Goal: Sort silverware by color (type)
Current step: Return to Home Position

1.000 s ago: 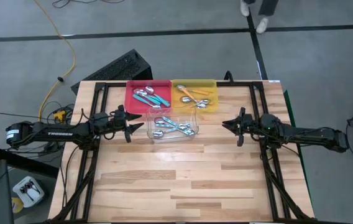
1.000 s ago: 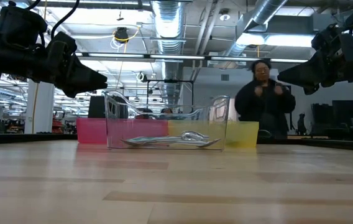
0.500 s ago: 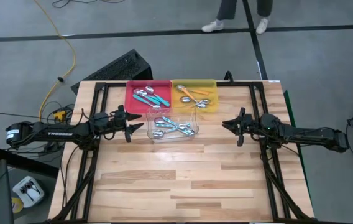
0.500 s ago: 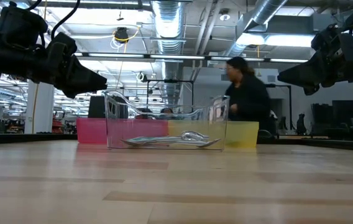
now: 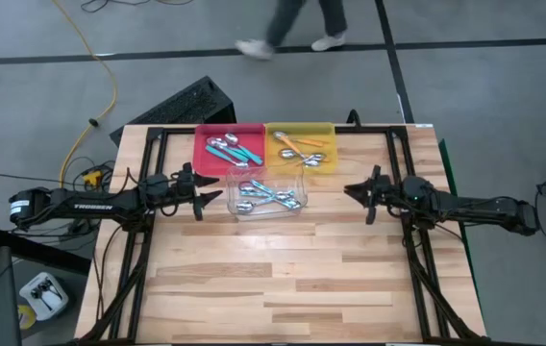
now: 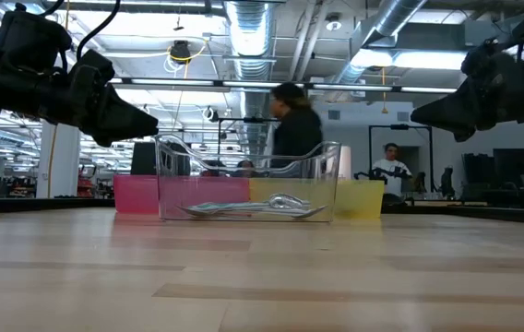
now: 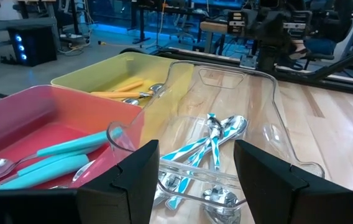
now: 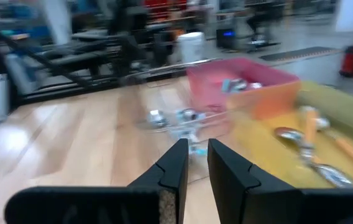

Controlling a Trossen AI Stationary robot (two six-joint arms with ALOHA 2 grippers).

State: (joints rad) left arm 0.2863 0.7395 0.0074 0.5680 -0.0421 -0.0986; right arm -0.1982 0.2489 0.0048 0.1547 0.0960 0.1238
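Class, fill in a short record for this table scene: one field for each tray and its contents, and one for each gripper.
red tray: teal-handled spoons
yellow tray: orange-handled spoons
clear tray: pale blue-handled spoons
left gripper: above the table, left of the clear tray, jaws open, empty
right gripper: above the table, right of the clear tray, empty

high view: you look straight down on the whole tabletop (image 5: pixel 283 279). low view: level across it, into the room. wrist views: close, past the left hand (image 7: pixel 195 171) and right hand (image 8: pixel 196 152), from opposite sides. all four share the clear tray (image 5: pixel 270 195).
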